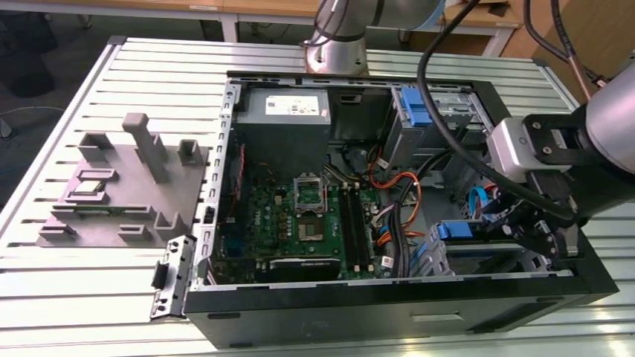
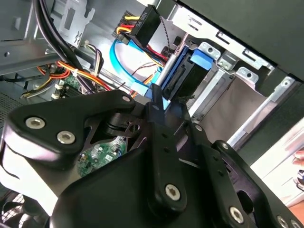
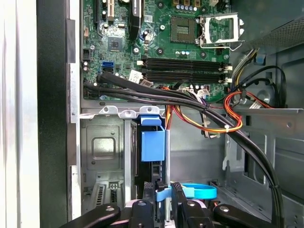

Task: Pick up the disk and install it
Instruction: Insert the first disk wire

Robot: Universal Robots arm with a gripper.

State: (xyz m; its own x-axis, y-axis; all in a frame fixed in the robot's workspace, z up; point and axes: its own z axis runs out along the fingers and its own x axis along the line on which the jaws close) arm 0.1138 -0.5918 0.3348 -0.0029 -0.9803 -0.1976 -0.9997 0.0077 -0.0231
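Note:
The disk point(image 3: 153, 142) stands on edge in the metal drive bay point(image 3: 102, 152) at the case's front corner, its blue carrier bracket facing up. In the exterior view the disk point(image 1: 462, 231) sits low on the exterior view's right. My gripper point(image 3: 163, 192) reaches down into the case right at the bay, and its black fingers point(image 3: 176, 194) are part open near the blue edge of the carrier. The second wrist view has the gripper's fingers at the blue cable beside the bay's metal rail.
Black and orange cable bundles point(image 3: 199, 107) run across just beside the bay, and a blue data cable point(image 2: 124, 71) loops nearby. Motherboard point(image 1: 297, 216), power supply point(image 1: 285, 108) and another blue bracket point(image 1: 421, 111) fill the open case. A grey fixture point(image 1: 124, 186) stands on the slatted table.

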